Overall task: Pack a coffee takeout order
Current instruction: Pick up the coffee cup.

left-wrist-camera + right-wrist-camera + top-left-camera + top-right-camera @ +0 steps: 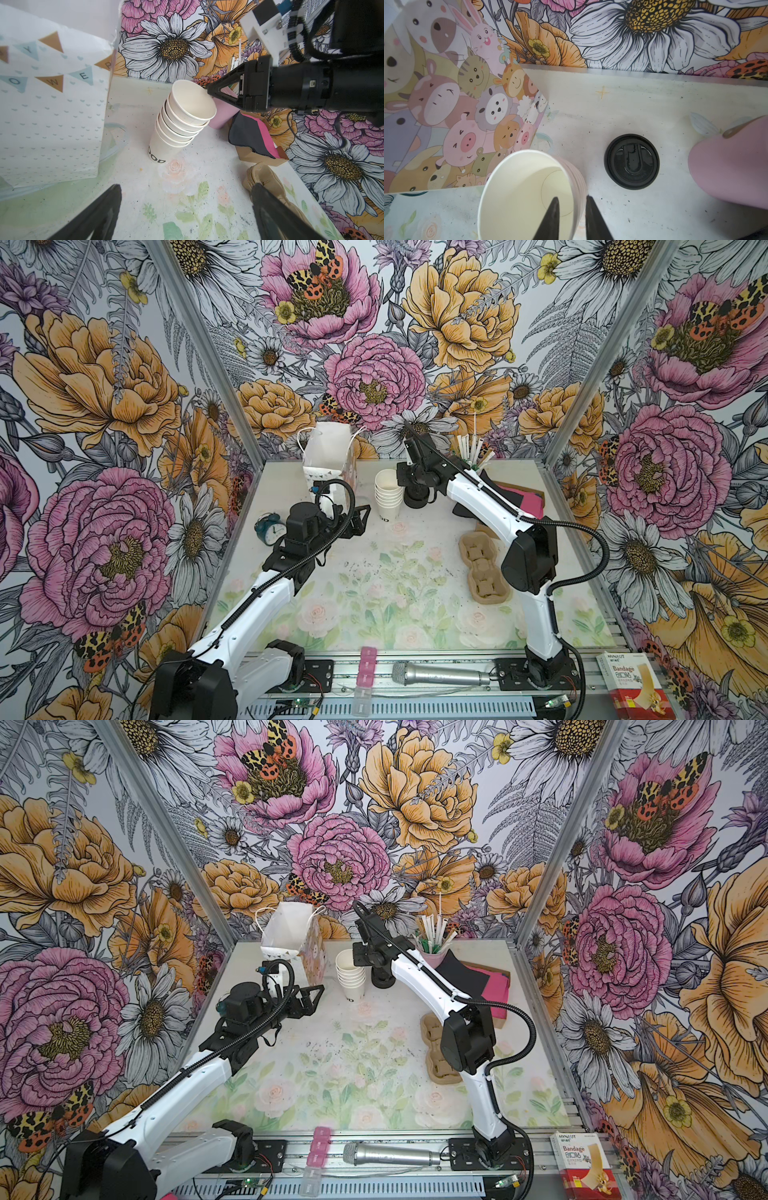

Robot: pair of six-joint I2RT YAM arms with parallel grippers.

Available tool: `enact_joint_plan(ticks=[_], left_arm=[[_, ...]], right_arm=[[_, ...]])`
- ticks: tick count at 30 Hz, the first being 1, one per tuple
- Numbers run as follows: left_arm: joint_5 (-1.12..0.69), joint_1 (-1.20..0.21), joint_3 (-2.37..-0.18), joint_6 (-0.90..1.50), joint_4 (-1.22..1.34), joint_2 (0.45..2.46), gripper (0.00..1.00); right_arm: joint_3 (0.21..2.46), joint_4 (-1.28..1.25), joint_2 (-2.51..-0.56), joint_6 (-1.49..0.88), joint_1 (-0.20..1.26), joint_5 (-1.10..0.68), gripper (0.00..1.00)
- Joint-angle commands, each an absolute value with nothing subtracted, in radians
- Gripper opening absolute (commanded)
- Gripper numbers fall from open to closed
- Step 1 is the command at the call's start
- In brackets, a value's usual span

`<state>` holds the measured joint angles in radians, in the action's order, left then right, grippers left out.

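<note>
Start of order, I judge: bag (328,448) looks empty. Right tool (572,197) straddles the rim of top cup (519,187) on the far-centre stack, jaws narrowed. I cannot tell if they pinch. Left tool (361,520) spread, empty. Still unpacked: lid (632,161) just right of the stack, black napkin (245,133) far right.

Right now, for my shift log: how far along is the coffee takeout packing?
Done: nothing visibly packed; the bag stands open. In hand: the right hand straddles the rim of the top cup, one finger inside, grip not clearly closed; the left hand hangs open and empty. Left: cup, black lid on the table, and black napkin on the pink napkin all need bagging.
</note>
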<state>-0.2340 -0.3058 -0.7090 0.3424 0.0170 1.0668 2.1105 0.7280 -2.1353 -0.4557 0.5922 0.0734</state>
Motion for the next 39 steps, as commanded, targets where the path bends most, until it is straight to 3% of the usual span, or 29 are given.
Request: enact_joint_plan(ticks=[1,20,39], left_arm=[[-0.246,-0.314,-0.73,0.355,0.047,1.072,0.99],[-0.239,-0.318,-0.719,0.355,0.054,1.076,0.99],[-0.236,-0.318,-0.712,0.359,0.066,1.079,0.99]], right_arm=[[2.151,0.75,-2.169,-0.476,0.591,0.068,0.23],[2.175,0.765,-2.183,-0.497,0.591,0.068,0.0],[2.197,0.765,-2.136,-0.509,0.589,0.054,0.0]])
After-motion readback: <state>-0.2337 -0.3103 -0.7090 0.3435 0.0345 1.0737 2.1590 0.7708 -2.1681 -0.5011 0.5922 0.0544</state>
